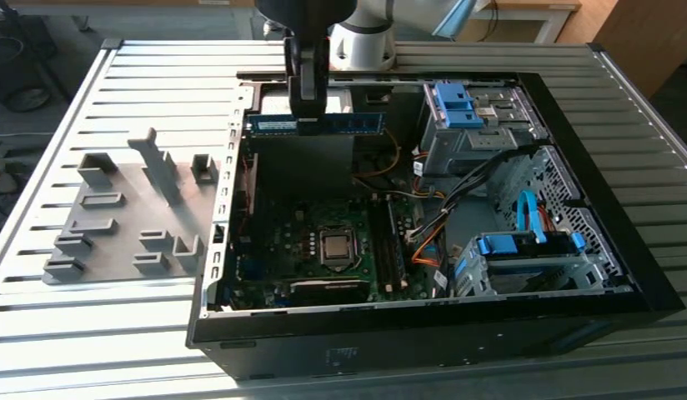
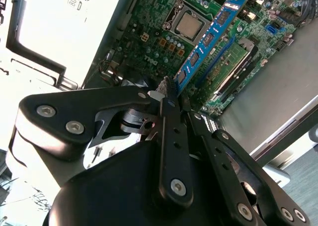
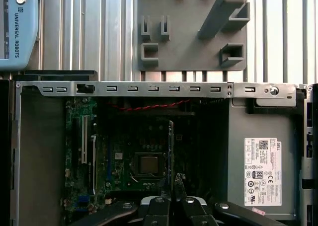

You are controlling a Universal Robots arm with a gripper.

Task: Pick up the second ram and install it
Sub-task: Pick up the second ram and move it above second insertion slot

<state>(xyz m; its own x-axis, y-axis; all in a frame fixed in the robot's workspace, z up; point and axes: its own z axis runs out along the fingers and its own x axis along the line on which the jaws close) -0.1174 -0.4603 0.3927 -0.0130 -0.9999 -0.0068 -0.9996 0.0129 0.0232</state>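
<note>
The second ram (image 1: pixel 317 123) is a long blue strip with dark chips, held level in the air over the far end of the open computer case (image 1: pixel 433 337). My gripper (image 1: pixel 308 117) is shut on its middle from above. In the second wrist view the ram (image 2: pixel 208 37) runs away from the gripper (image 2: pixel 167 89) above the green motherboard (image 2: pixel 154 32). In the first wrist view the ram (image 3: pixel 171 146) shows edge-on, clamped in the gripper (image 3: pixel 174 184), above the board beside the processor (image 3: pixel 149 164).
A grey fixture plate (image 1: pixel 121 225) with upright blocks lies on the slatted table at the exterior view's left. Inside the case are the processor (image 1: pixel 338 246), the memory slots (image 1: pixel 388 250), cables, blue-latched drive bays (image 1: pixel 455 104) and the power-supply box (image 3: pixel 263 161).
</note>
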